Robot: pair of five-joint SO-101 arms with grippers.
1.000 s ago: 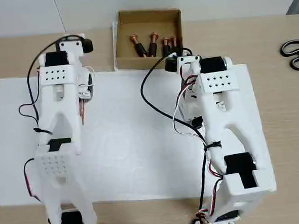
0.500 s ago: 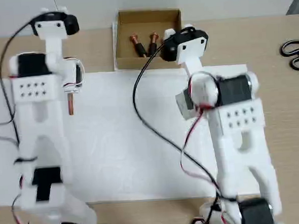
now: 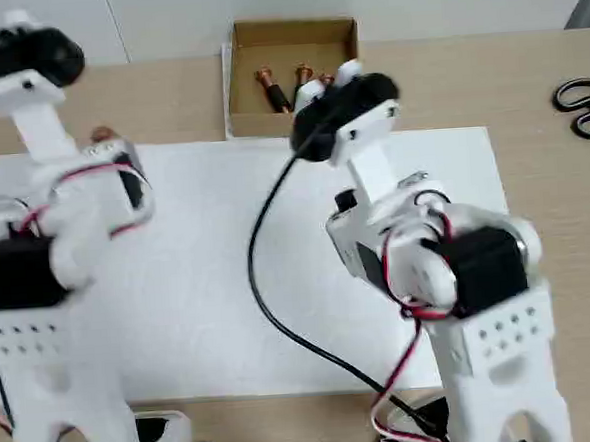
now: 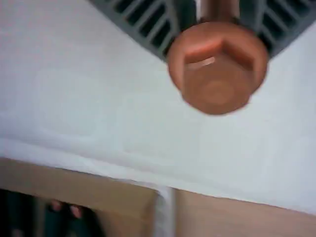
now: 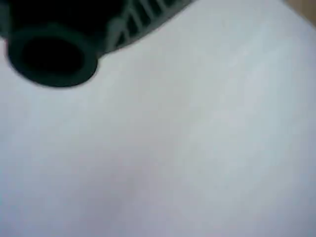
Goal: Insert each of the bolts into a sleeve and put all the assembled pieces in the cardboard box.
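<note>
Fingers (image 4: 133, 17) of the left gripper (image 4: 217, 12) are clamped on a copper bolt (image 4: 217, 74), held above the white sheet (image 3: 226, 245). Assembled pieces (image 3: 272, 90) lie in the cardboard box (image 3: 293, 25). The right gripper (image 5: 54, 22) is closed on a black sleeve (image 5: 49, 59). Judged step: bringing the parts together. The next move calls for aligning the bolt's shank with the sleeve's bore.

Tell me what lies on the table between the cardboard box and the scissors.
Nothing: in the high view, the table between cardboard box and scissors is bare.
</note>
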